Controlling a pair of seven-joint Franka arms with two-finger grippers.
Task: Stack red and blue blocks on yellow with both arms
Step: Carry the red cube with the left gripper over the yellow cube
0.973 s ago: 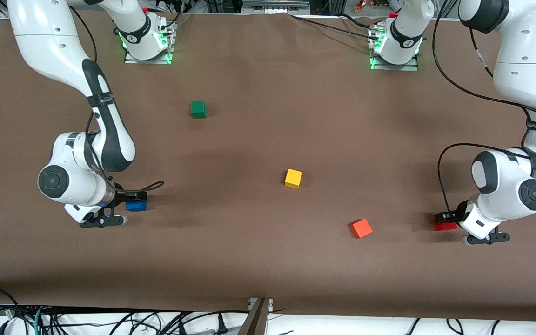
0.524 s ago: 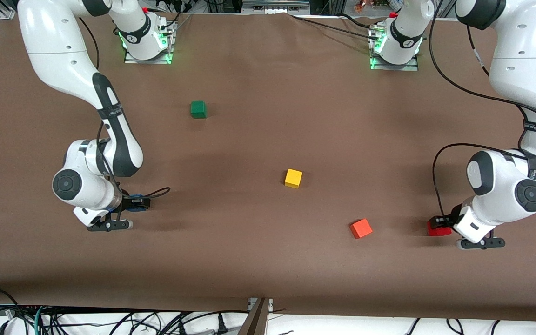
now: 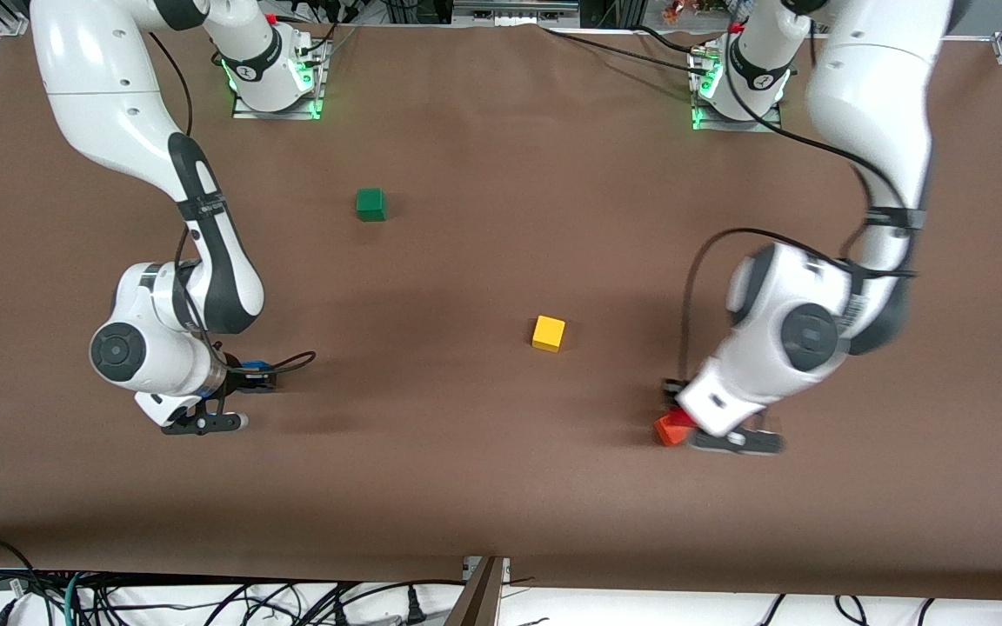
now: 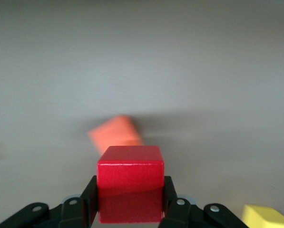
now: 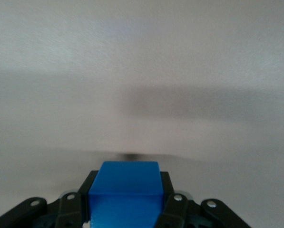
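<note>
My left gripper (image 3: 678, 410) is shut on the deep red block (image 4: 130, 183) and holds it in the air over the orange-red cube; only a sliver of red (image 3: 683, 417) shows under the wrist in the front view. My right gripper (image 3: 254, 376) is shut on the blue block (image 5: 125, 194), just above the table at the right arm's end; the block peeks out in the front view (image 3: 255, 366). The yellow cube (image 3: 549, 333) sits alone mid-table, between the two grippers, and shows at the edge of the left wrist view (image 4: 268, 216).
The orange-red cube (image 3: 665, 431) lies under the left gripper, nearer the front camera than the yellow cube; it shows past the red block in the left wrist view (image 4: 117, 135). A green cube (image 3: 370, 203) sits toward the bases. Cables hang along the table's front edge.
The left arm has swung with the red block from its end of the table toward the middle, now over the orange-red cube. The right arm shifted only slightly with the blue block.
</note>
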